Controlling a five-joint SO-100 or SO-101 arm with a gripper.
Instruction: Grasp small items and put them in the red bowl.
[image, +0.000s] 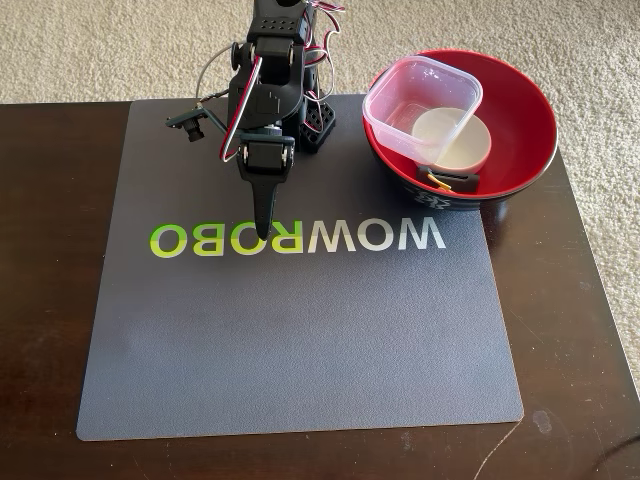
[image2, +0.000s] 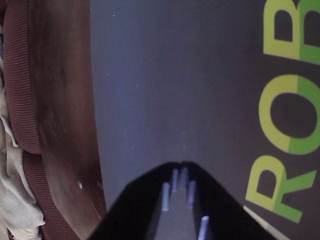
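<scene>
Two fingers of the claw (image: 264, 232) meet, holding nothing, tip down over the grey mat (image: 300, 340). Clear square container (image: 424, 100), white dish (image: 452, 138), yellow clips (image: 438, 181) sit in the red bowl (image: 530, 120) at the bench's (image: 50, 300) far right.

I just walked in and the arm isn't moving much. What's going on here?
The small items are already in the red bowl: the clear square container leans over the white dish, with the yellow paper clips and a black piece near the front rim. The arm's tool is shut and empty, pointing down at the grey mat, which holds nothing else.
</scene>
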